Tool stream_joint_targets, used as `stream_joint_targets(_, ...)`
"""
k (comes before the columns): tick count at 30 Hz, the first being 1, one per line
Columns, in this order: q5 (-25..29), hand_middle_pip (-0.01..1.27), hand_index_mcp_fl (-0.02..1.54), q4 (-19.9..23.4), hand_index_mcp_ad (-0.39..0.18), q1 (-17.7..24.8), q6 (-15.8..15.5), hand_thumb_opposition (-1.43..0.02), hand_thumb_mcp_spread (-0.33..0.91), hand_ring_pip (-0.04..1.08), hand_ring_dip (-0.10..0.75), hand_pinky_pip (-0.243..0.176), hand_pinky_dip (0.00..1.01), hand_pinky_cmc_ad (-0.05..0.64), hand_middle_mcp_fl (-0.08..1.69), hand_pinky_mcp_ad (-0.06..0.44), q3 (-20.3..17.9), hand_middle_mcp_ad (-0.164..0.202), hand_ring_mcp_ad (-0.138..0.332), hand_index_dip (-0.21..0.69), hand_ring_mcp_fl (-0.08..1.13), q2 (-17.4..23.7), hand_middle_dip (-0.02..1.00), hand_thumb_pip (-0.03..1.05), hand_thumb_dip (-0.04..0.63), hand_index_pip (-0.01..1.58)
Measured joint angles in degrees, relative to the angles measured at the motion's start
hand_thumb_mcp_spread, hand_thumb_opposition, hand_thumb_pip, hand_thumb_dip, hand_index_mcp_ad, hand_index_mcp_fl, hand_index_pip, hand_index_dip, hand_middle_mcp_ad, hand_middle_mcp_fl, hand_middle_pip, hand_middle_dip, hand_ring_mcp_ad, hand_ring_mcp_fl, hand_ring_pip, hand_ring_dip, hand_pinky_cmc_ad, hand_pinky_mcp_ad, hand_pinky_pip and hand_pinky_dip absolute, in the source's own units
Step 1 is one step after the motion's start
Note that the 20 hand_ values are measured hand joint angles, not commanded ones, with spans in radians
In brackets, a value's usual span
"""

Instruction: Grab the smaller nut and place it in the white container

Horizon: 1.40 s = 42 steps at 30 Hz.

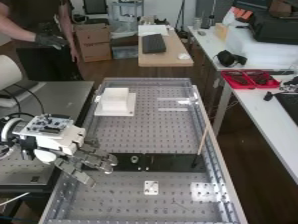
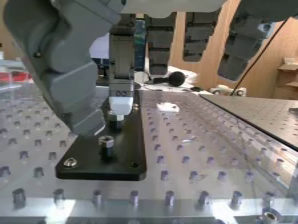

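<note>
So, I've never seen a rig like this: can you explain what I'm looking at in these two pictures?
The machine is a single white robot arm with a dark grey, fingered hand at its end. The high view looks down at a slant along a metal bench full of small holes. The wrist view comes from a camera on the arm's wrist, so the hand's own fingers hang in from its top edge.

On the bench lie a black plate, a small white piece and, farther off, the white container. The wrist view shows two metal nuts on the black plate, one beneath a fingertip. The hand seems to hold nothing; whether it touches a nut, I can't tell.
</note>
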Motion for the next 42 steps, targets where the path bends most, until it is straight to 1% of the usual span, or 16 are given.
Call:
stream_joint_targets(13,-1.31,0.12,-0.01,1.92,-0.101,-0.62,-1.62,-0.82,0.39,0.1,0.131,0.021,0.19,0.365,0.14,0.309,0.29,0.063,0.143,0.218,0.0,-2.11,0.24,0.72,0.206,1.51)
stream_joint_targets(16,-1.61,0.12,-0.01,2.3,-0.101,-0.86,-2.09,-0.82,0.39,0.1,0.131,0.037,0.2,0.365,0.14,0.309,0.44,0.063,0.147,0.218,0.0,-2.49,0.24,0.72,0.206,1.51)
stream_joint_targets(19,-1.98,0.12,-0.01,2.53,-0.099,-1.09,-2.52,-0.82,0.39,0.1,0.127,0.037,0.2,0.361,0.19,0.312,0.64,0.063,0.127,0.218,0.0,-2.78,0.24,0.72,0.206,1.52)
stream_joint_targets(21,-2.27,0.12,-0.01,2.54,-0.101,-1.23,-2.69,-0.82,0.39,0.1,0.127,0.037,0.2,0.363,0.19,0.311,0.8,0.063,0.127,0.216,0.0,-2.93,0.24,0.72,0.206,1.52)
stream_joint_targets(22,-2.36,0.12,-0.01,2.53,-0.099,-1.26,-2.73,-0.82,0.39,0.1,0.127,0.037,0.2,0.346,0.19,0.311,0.83,0.063,0.127,0.216,0.0,-2.97,0.24,0.72,0.206,1.52)
stream_joint_targets(25,-2.8,0.12,-0.01,2.66,-0.101,-1.37,-2.97,-0.82,0.38,0.1,0.127,0.037,0.2,0.346,0.19,0.311,0.87,0.063,0.126,0.216,0.0,-3.07,0.24,0.72,0.206,1.53)
stream_joint_targets(26,-2.86,0.12,-0.01,2.71,-0.101,-1.38,-3.07,-0.82,0.4,0.1,0.131,0.037,0.2,0.349,0.19,0.311,0.88,0.061,0.126,0.216,0.0,-3.08,0.24,0.72,0.206,1.52)
stream_joint_targets(27,-2.9,0.12,-0.01,2.8,-0.101,-1.39,-3.08,-0.82,0.4,0.1,0.127,0.037,0.2,0.349,0.19,0.311,0.89,0.061,0.126,0.215,0.0,-3.11,0.24,0.72,0.206,1.54)
stream_joint_targets(35,-3.28,0.12,0.01,2.44,-0.101,-1.38,-2.34,-0.82,0.42,0.1,0.131,0.035,0.19,0.347,0.19,0.311,1.13,0.061,0.126,0.215,0.01,-3.11,0.24,0.72,0.206,1.54)
stream_joint_targets(37,-3.35,0.12,0.02,2.14,-0.101,-1.35,-2.04,-0.82,0.42,0.1,0.127,0.049,0.19,0.347,0.19,0.311,1.22,0.061,0.126,0.215,0.02,-3.08,0.24,0.72,0.206,1.54)
stream_joint_targets(42,-3.47,0.12,0.03,1.76,-0.101,-1.23,-1.33,-0.82,0.42,0.1,0.127,0.051,0.2,0.347,0.19,0.311,1.37,0.061,0.129,0.215,0.02,-3.08,0.24,0.72,0.206,1.54)
